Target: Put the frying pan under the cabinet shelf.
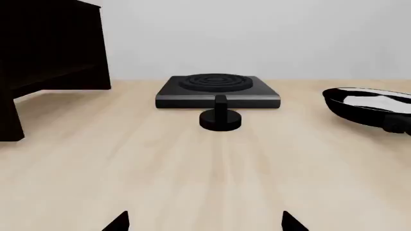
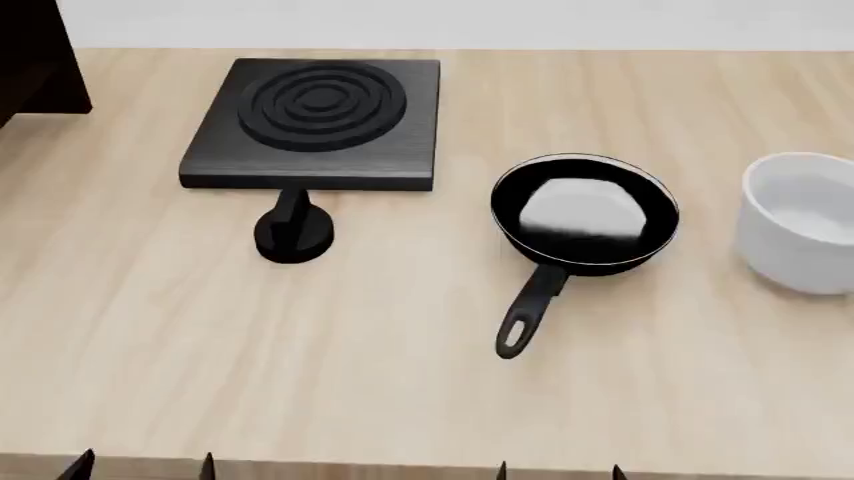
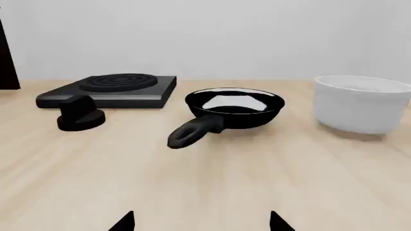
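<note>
Frying pan [image 2: 585, 212] centre-right on table [image 2: 400, 380], untouched; right tool [image 3: 201, 220] wide: grip handle mid-length, lift level toward cabinet shelf [image 1: 45, 53], upper left.

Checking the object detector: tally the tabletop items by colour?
Black: 3 – frying pan, stove plate, knob
White: 1 – bowl
Dark brown: 1 – cabinet shelf
Total: 5

Cabinet shelf [image 2: 38, 60] cropped at edge
</note>
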{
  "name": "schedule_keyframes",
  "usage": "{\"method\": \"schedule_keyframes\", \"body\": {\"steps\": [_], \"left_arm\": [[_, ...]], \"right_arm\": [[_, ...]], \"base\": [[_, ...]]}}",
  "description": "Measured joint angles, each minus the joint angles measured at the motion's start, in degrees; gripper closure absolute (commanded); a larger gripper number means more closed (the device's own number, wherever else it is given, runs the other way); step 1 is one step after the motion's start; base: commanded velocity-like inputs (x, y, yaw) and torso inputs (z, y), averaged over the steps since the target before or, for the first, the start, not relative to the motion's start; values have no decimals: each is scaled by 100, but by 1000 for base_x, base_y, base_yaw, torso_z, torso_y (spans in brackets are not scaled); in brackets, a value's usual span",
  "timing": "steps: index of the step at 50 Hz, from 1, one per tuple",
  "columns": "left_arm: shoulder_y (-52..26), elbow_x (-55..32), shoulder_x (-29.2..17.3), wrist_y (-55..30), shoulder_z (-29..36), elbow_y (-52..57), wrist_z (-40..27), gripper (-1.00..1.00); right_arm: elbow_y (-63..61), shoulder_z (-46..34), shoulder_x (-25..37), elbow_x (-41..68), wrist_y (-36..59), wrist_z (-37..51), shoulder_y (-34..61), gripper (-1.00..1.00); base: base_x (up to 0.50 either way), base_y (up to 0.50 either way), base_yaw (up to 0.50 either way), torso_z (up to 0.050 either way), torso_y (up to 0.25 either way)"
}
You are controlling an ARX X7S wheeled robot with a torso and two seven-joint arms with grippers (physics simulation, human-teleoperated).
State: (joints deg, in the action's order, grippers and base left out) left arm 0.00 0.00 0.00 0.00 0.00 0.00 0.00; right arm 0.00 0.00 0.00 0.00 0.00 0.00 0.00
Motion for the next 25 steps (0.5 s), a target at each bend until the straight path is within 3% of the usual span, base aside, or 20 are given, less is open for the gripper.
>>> {"method": "schedule_keyframes", "body": {"steps": [10,25], "left_arm": [[38,-113,-109,-48,68,-27,-68,-100],[14,-264,-271,-60,305,36,-308,-100]], "right_arm": [[71,-790,616,524,-127,763,74,-100],[47,-1193,990,945,-141,1152,112,-100]], "base": [[0,0,0,0,0],[0,0,0,0,0]]}}
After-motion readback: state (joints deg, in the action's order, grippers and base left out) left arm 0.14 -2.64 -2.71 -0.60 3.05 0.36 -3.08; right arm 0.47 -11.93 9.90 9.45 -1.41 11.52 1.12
